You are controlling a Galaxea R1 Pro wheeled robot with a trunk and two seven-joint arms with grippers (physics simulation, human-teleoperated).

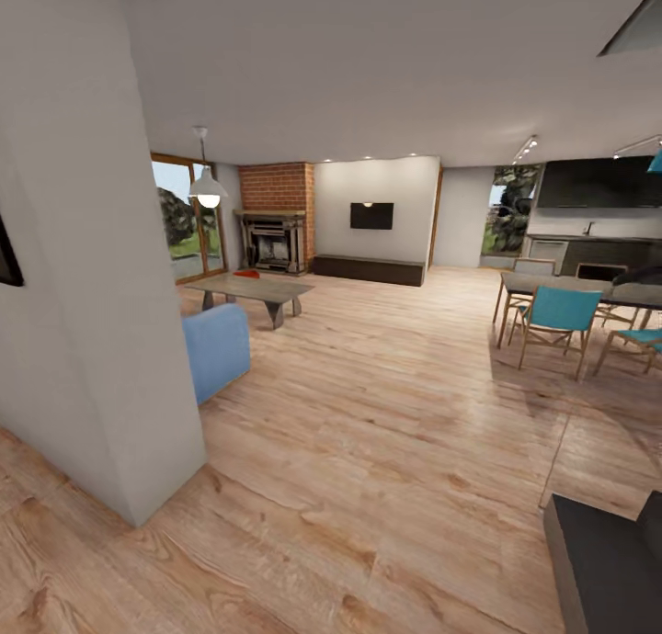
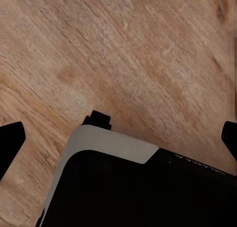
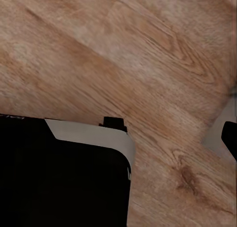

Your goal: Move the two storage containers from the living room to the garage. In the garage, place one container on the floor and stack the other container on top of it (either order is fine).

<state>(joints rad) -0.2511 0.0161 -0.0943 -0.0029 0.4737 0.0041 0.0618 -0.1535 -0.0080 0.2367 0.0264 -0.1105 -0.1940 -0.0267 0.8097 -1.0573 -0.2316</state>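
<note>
One orange-red sliver, which I take to be a storage container, sits far off at the left of the living room. It shows just behind the grey low coffee tabletop, and I cannot tell whether it rests on that or on the floor beyond. A second one I cannot make out.

Going left to right in the head view: a white wall corner close by, a blue upholstered armchair, the tabletop, the red brick fireplace, the black wall television above a long dark bench, then teal dining chairs.

I judge the bin stiff, light and empty, with smooth walls that could slip. I would pinch a wall over its top rim, or press both short ends.

The head view gives the room and the route. The wrist views give the light wood plank floor under me and my dark base. My left jaws stand wide apart and empty, one black fingertip at each side. Of my right jaws one fingertip shows, so I cannot tell their spread.
</note>
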